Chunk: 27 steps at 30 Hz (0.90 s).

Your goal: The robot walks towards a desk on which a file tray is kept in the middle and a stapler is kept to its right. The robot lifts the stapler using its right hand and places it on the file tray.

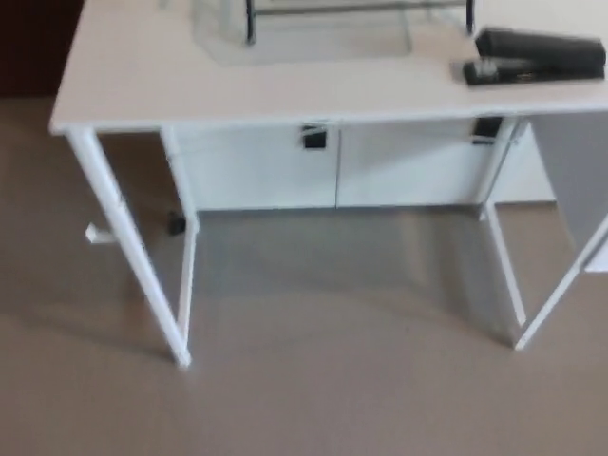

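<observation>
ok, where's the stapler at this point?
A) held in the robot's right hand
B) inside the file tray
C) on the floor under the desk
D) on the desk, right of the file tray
D: the stapler lies flat on the desk, to the right of the file tray and apart from it.
</observation>
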{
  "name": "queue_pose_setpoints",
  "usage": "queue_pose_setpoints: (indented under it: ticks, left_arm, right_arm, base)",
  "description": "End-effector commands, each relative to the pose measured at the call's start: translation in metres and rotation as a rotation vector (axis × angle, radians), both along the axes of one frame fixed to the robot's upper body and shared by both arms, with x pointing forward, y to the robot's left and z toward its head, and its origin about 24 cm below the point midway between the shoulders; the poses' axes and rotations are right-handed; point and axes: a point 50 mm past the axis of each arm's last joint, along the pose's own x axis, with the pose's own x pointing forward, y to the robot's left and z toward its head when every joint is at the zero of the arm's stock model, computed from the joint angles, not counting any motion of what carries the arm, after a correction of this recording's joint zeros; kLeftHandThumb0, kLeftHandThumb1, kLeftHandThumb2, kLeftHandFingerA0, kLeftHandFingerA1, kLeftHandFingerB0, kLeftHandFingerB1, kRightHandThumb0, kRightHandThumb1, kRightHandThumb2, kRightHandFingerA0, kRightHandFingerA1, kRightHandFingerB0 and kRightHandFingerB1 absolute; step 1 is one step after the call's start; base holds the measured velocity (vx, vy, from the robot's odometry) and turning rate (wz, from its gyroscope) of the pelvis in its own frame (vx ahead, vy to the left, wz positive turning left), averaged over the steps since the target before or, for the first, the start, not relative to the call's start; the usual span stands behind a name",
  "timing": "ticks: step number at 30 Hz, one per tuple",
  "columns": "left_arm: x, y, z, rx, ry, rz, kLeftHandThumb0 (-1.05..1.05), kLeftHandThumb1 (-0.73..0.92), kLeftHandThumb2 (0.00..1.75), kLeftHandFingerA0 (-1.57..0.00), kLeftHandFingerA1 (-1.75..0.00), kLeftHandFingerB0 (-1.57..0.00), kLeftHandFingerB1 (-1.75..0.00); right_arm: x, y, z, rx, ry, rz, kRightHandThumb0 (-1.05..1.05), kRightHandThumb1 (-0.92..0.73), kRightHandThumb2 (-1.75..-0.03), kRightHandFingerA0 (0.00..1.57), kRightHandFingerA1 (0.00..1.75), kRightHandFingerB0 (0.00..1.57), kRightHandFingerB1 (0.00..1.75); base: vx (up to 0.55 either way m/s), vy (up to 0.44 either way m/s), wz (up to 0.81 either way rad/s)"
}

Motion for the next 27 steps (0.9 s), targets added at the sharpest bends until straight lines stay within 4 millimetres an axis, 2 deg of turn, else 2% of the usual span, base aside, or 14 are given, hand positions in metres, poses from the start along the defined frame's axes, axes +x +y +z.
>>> queue_pose_setpoints:
  ticks: [1, 2, 3, 10, 11, 12, 19, 27]
  left_arm:
    - [-0.0009, 0.0055, 0.0049, 0.019, -0.007, -0.001, -0.82, 0.66, 0.76, -0.28, -0.87, -0.32, -0.8]
    - [-0.0008, 0.0051, 0.0046, 0.018, 0.0, -0.008, -0.83, 0.52, 1.07, -0.33, -0.77, -0.35, -0.74]
    - [-0.0002, 0.0051, 0.0046, 0.018, 0.0, 0.0, -0.79, 0.67, 0.75, -0.28, -0.83, -0.31, -0.76]
    - [-0.0016, 0.004, 0.0038, 0.01, -0.015, 0.002, -0.77, 0.68, 0.75, -0.29, -0.81, -0.28, -0.73]
    - [-0.0014, 0.0041, 0.0039, 0.011, -0.01, -0.001, -0.39, 0.46, 1.1, -0.22, -0.65, -0.2, -0.62]
    - [-0.001, 0.0042, 0.0042, 0.015, 0.0, -0.014, -0.75, 0.71, 0.73, -0.28, -0.77, -0.28, -0.7]
    - [-0.0027, 0.0032, 0.0022, 0.029, 0.021, -0.02, -0.82, 0.69, 0.74, -0.29, -0.83, -0.3, -0.76]
    - [-0.004, 0.0023, 0.0, 0.036, 0.036, 0.001, -0.9, 0.65, 0.77, -0.32, -0.9, -0.34, -0.83]
  right_arm:
    - [-0.0021, -0.0033, 0.0025, -0.011, 0.004, -0.003, -1.05, -0.81, -1.16, 0.0, 0.13, 0.0, 0.04]
    - [-0.0006, -0.0039, 0.0031, -0.013, 0.003, -0.001, -1.05, -0.81, -1.16, 0.0, 0.13, 0.0, 0.04]
    - [0.0, -0.0041, 0.0034, -0.014, 0.003, 0.0, -1.05, -0.81, -1.16, 0.0, 0.13, 0.0, 0.04]
    - [0.0005, -0.0046, 0.0039, -0.016, 0.003, 0.001, -1.05, -0.81, -1.16, 0.0, 0.13, 0.0, 0.04]
    - [0.0005, -0.0046, 0.0039, -0.016, 0.003, 0.001, -1.05, -0.81, -1.16, 0.0, 0.13, 0.0, 0.04]
    - [0.0005, -0.0046, 0.0039, -0.016, 0.003, 0.001, -1.05, -0.81, -1.16, 0.0, 0.13, 0.0, 0.04]
    - [0.001, -0.0054, 0.0045, -0.018, 0.005, 0.004, -1.05, -0.81, -1.16, 0.0, 0.13, 0.0, 0.04]
    - [0.0015, -0.0062, 0.0051, -0.021, 0.008, 0.006, -1.05, -0.81, -1.16, 0.0, 0.13, 0.0, 0.04]
  base:
    - [0.59, 0.074, -0.34]
    - [0.58, 0.07, -0.38]
    - [0.56, 0.064, -0.12]
    - [0.37, 0.023, 0.07]
    - [0.33, -0.113, 0.25]
    - [0.34, -0.093, 0.3]
    - [0.31, -0.217, 0.13]
    - [0.13, 0.014, -0.07]
